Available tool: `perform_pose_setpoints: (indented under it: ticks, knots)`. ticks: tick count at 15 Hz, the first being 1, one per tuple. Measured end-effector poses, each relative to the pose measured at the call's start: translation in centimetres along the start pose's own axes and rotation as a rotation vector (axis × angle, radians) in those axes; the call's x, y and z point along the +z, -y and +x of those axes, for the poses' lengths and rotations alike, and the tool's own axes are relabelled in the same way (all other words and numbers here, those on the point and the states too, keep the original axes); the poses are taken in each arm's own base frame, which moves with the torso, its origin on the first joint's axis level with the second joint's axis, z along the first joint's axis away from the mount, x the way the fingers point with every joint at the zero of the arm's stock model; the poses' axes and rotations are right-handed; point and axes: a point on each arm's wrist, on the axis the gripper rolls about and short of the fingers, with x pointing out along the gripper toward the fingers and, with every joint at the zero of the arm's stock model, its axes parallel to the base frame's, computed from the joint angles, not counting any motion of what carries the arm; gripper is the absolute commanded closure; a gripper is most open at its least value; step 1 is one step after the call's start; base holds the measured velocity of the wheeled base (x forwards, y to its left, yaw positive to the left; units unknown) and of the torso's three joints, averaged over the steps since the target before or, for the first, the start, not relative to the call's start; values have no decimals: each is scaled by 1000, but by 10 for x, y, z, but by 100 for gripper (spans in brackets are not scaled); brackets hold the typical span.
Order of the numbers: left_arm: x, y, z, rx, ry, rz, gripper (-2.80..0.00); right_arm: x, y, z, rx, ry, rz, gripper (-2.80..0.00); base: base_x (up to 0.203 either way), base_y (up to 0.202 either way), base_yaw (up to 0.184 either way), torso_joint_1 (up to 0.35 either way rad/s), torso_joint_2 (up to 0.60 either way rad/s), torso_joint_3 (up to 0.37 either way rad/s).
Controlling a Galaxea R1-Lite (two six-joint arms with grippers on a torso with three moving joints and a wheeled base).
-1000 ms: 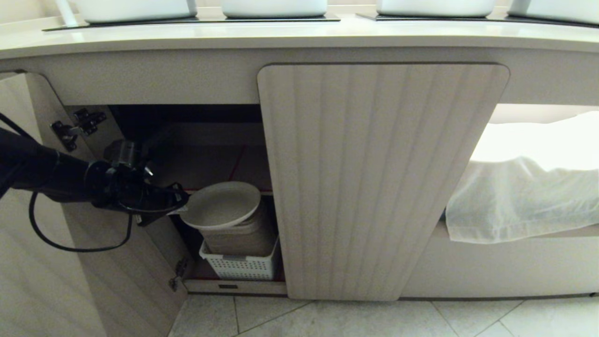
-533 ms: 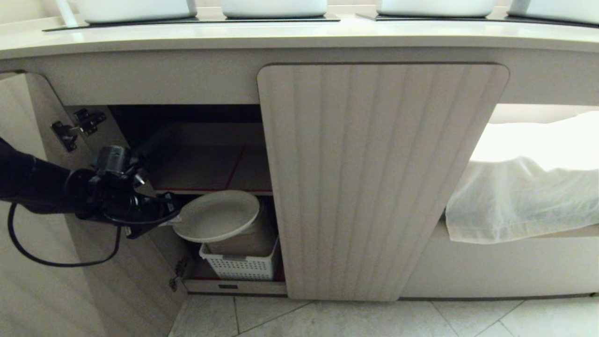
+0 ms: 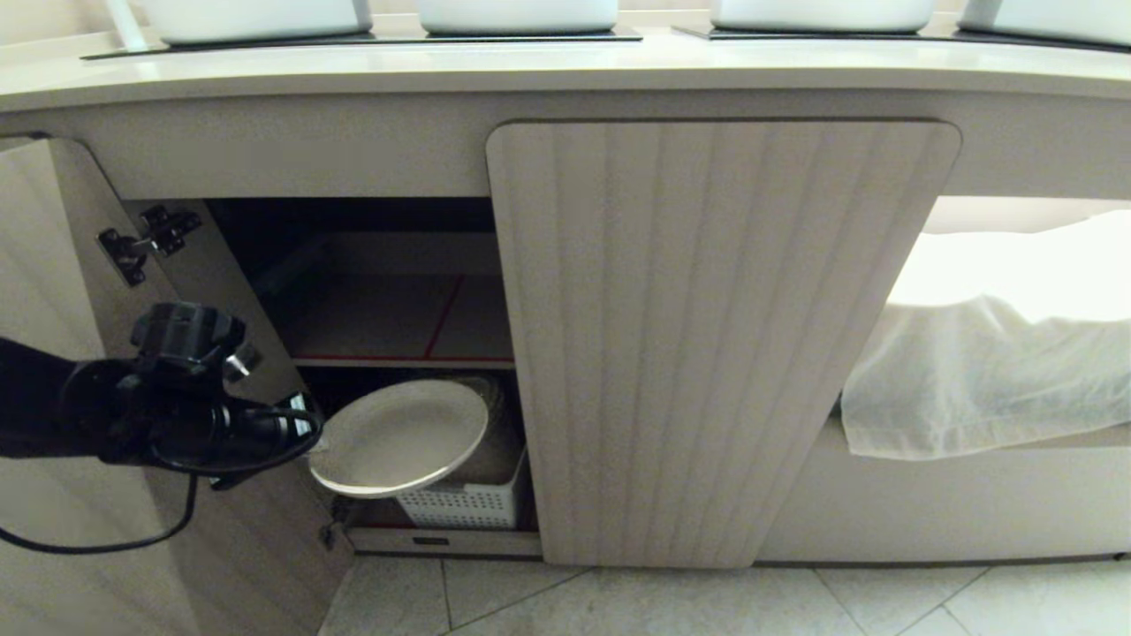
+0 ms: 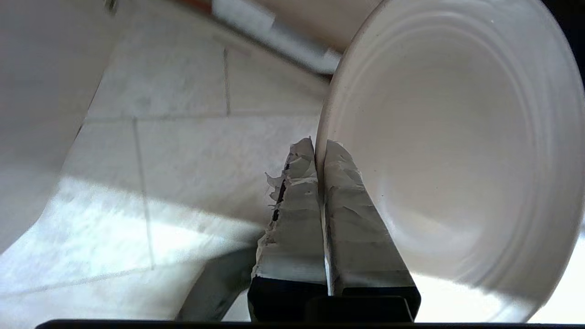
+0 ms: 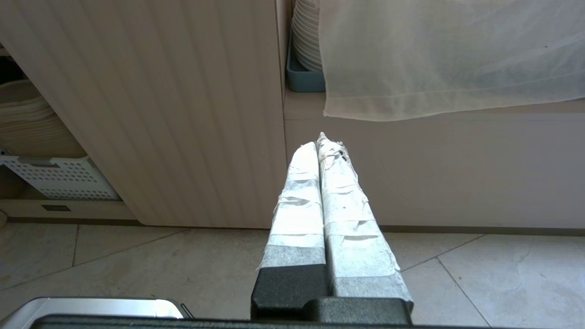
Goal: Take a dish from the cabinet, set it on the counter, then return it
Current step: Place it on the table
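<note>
The off-white dish [image 3: 402, 435] hangs tilted in front of the open left half of the cabinet [image 3: 389, 309], out past the stack of plates in the white basket [image 3: 459, 505]. My left gripper [image 3: 311, 433] is shut on the dish's left rim; in the left wrist view the taped fingers [image 4: 297, 201] pinch the rim of the dish [image 4: 457, 151] between them. The counter [image 3: 565, 66] runs along the top. My right gripper [image 5: 319, 141] is shut on nothing, parked low over the floor in front of the closed fluted door [image 5: 183, 109].
The cabinet's left door [image 3: 53, 371] stands swung open beside my left arm. The right door [image 3: 707, 336] is closed. A white cloth [image 3: 998, 362] hangs over the unit to the right. White bins [image 3: 517, 13] stand at the back of the counter. Tiled floor [image 3: 663, 601] lies below.
My left gripper has drawn the dish out of the cabinet, to the left, off the stack in the basket. The right arm has kept still.
</note>
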Motion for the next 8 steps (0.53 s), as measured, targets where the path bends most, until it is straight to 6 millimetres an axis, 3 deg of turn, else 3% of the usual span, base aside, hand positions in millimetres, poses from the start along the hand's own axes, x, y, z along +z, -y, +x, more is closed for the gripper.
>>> perform_pose_setpoints:
  ticks: [8]
  knots:
    - [-52, -11, -40, 4, -35, 39, 0, 0, 0, 0, 0, 0, 0, 0, 0, 0, 0, 0, 0, 0]
